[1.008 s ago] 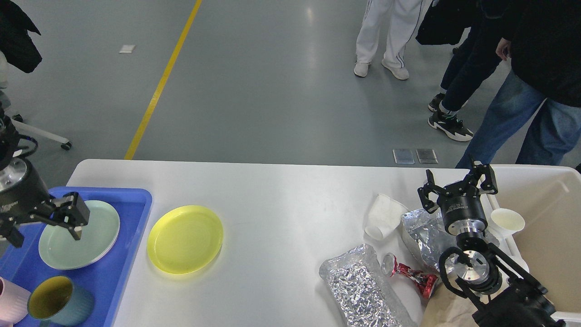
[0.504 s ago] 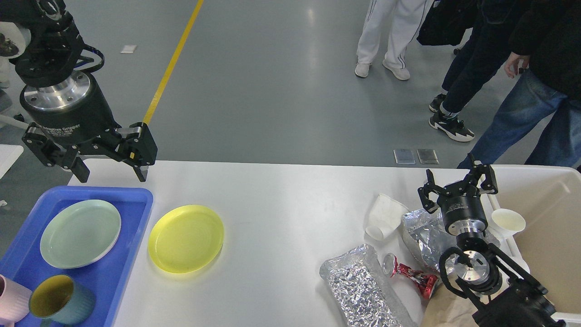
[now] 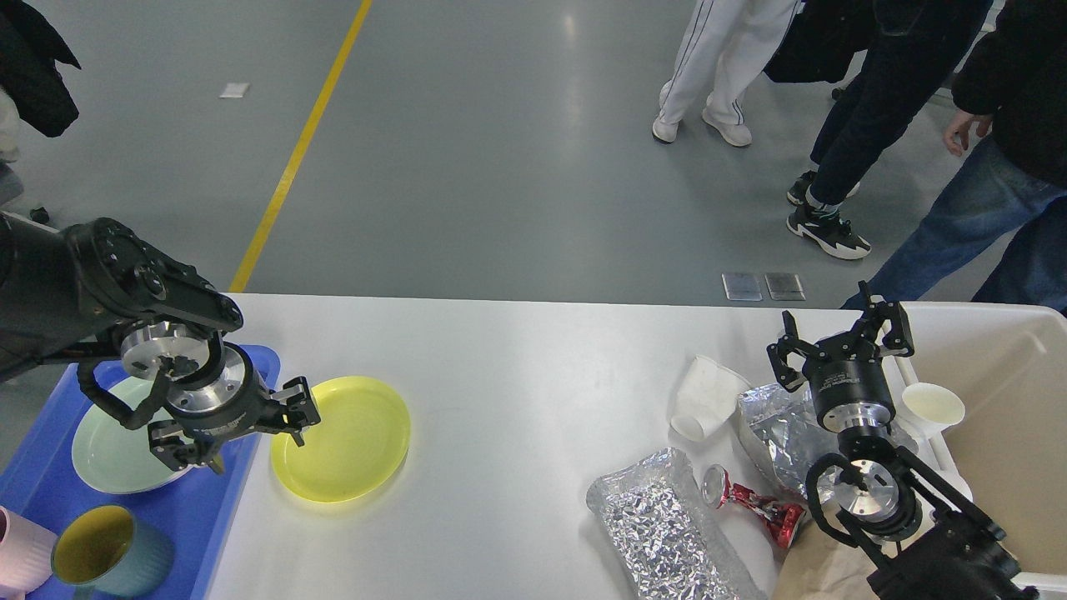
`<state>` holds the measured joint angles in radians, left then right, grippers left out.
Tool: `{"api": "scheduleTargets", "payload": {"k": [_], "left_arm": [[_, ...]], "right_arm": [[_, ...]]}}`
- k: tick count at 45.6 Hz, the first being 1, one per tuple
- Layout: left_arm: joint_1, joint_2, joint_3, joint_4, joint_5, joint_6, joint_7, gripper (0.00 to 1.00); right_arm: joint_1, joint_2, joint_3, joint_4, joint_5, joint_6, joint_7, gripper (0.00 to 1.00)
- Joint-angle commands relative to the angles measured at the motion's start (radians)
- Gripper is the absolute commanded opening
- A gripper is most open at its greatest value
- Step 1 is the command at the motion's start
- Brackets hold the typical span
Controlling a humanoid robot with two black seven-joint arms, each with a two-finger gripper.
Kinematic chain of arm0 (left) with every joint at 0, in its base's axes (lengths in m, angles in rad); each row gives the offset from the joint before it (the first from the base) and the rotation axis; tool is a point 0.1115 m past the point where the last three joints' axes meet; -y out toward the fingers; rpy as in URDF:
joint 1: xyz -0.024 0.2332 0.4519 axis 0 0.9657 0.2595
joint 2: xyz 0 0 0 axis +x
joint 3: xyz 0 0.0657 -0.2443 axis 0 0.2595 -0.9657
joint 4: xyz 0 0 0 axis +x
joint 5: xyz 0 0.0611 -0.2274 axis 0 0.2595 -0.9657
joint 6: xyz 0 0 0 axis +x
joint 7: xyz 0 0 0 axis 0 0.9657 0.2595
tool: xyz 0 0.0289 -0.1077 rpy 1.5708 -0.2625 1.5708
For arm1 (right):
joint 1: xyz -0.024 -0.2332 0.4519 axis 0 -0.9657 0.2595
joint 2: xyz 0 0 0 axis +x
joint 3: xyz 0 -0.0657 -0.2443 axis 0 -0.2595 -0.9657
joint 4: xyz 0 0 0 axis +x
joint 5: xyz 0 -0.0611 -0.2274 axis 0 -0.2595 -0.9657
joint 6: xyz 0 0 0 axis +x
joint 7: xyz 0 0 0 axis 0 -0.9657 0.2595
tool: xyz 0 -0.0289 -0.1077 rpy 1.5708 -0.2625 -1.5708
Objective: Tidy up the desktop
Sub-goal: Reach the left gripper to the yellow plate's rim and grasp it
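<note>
The white desktop (image 3: 517,367) fills the lower view. A yellow plate (image 3: 354,437) lies on it at the left, next to a blue tray (image 3: 212,512). My left gripper (image 3: 240,435) is open and well above the plate's left edge and the tray's right rim, holding nothing. My right gripper (image 3: 838,343) is open and empty, raised above the litter at the right: a tipped white paper cup (image 3: 704,396), two crumpled foil bags (image 3: 667,525) (image 3: 771,433) and a crushed red can (image 3: 754,504).
The blue tray holds a pale green plate (image 3: 104,446), a teal cup with a yellow inside (image 3: 108,554) and a pink cup (image 3: 17,554). A beige tub (image 3: 1000,467) at the right edge has a white cup (image 3: 932,407) outside it, against its left rim. Brown paper (image 3: 821,571) lies front right. People stand beyond the table.
My left arm rose from over the green plate, then came down to the right, and its gripper now hangs well above the yellow plate's left edge. The right arm has not moved.
</note>
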<state>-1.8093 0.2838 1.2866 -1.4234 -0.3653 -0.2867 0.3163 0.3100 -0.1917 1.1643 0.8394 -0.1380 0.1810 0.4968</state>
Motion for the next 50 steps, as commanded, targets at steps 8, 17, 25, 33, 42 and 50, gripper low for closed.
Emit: {"api": "scheduleTargets", "payload": {"k": [8, 17, 25, 33, 42, 50], "left_arm": [[0.215, 0.009, -0.161, 0.021, -0.030, 0.322, 0.000, 0.86], [0.350, 0.006, -0.230, 0.099, -0.030, 0.472, 0.000, 0.86], [0.416, 0.005, -0.266, 0.159, -0.032, 0.531, 0.000, 0.86], [0.452, 0.002, -0.271, 0.178, -0.032, 0.577, -0.002, 0.85], [0.487, -0.005, -0.273, 0.230, -0.032, 0.610, -0.003, 0.78], [0.499, -0.014, -0.273, 0.245, -0.032, 0.609, -0.005, 0.71]], "right_arm": [[0.001, 0.000, 0.000, 0.001, 0.000, 0.000, 0.000, 1.00], [0.000, 0.000, 0.000, 0.001, 0.000, 0.000, 0.000, 1.00], [0.000, 0.000, 0.000, 0.001, 0.000, 0.000, 0.000, 1.00], [0.000, 0.000, 0.000, 0.001, 0.000, 0.000, 0.000, 1.00], [0.000, 0.000, 0.000, 0.001, 0.000, 0.000, 0.000, 1.00], [0.000, 0.000, 0.000, 0.001, 0.000, 0.000, 0.000, 1.00]]}}
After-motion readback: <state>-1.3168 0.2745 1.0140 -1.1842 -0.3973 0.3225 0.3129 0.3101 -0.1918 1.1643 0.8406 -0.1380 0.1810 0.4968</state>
